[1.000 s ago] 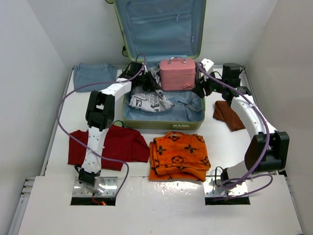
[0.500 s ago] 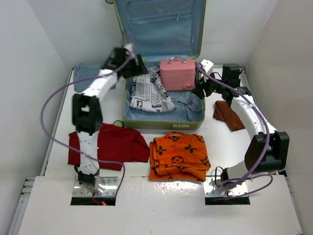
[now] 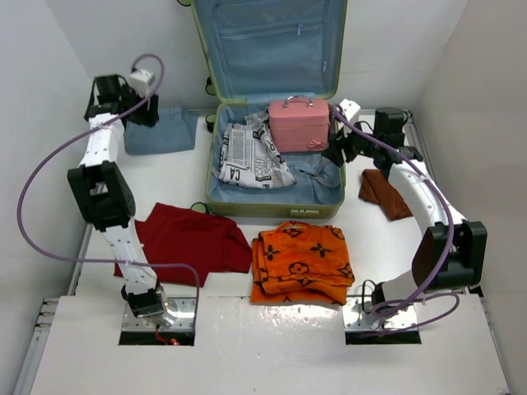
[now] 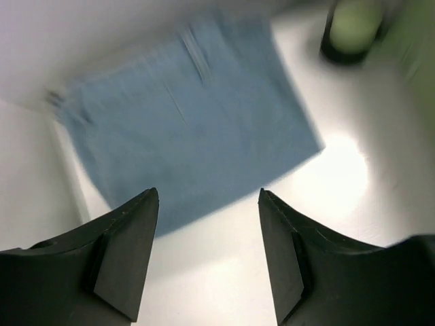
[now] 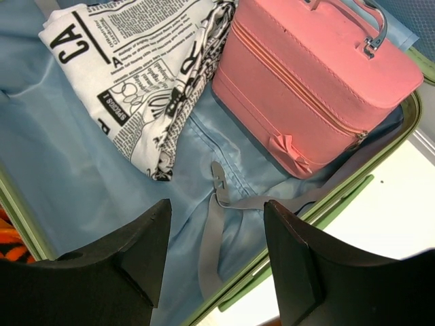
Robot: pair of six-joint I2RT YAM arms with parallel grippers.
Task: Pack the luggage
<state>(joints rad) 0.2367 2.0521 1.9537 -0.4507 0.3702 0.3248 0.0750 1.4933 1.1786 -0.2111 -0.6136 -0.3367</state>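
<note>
Packing is partway done, I judge: the luggage (image 3: 272, 211) lies open at the far middle of the table (image 3: 370, 239). The blue cloth (image 4: 190, 122), far left, looks my next pick; my left pincer (image 4: 207, 197) hangs spread above it and must drop and pinch a fold. A newsprint cloth (image 5: 143, 68) and a pink case (image 5: 306, 88) sit inside the luggage. My right pincer (image 5: 217, 207), spread and empty, hovers beside that case.

The open suitcase (image 3: 272, 210) lies at the table's (image 3: 370, 239) 12 o'clock, holding a case (image 3: 298, 125) at its 1 o'clock corner and a garment (image 3: 247, 158) at 10. Around it lie a towel (image 3: 160, 130) at 10 o'clock, a shirt (image 3: 193, 239) at 8, a scarf (image 3: 300, 259) at 6 and a cloth (image 3: 384, 194) at 3.
</note>
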